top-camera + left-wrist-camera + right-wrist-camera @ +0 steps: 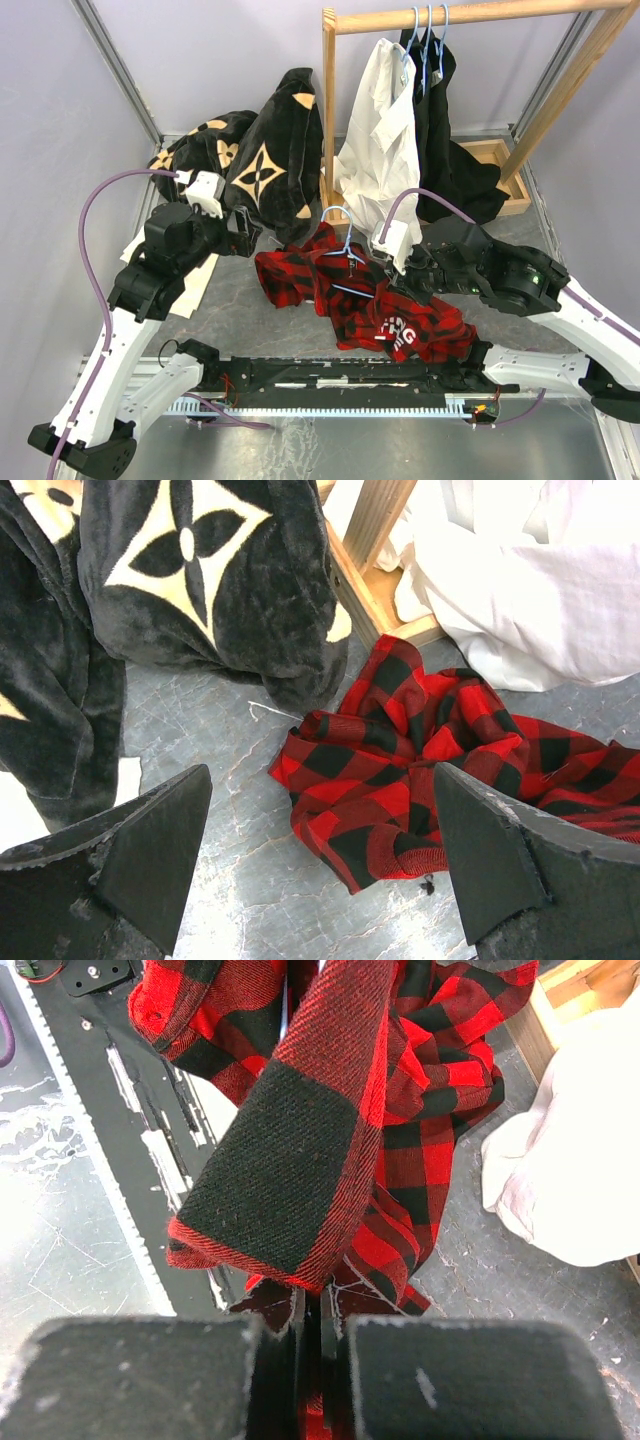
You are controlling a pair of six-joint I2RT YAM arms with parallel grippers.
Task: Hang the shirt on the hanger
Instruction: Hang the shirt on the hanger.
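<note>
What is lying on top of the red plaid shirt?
The light-blue hanger lies on the shirt, hook pointing away from the arms. Its right end is covered by the right gripper, shut on a shirt fold.

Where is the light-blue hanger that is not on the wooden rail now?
In the top view, the hanger lies at mid-table on the crumpled plaid shirt, its hook pointing toward the white shirt that hangs on the rail.

This is a robotics lab cell: grey panel walls point(220, 60) in aluminium framing point(118, 68), a black mounting rail point(330, 372) along the bottom, a wooden clothes rail point(470, 14) upper right.
</note>
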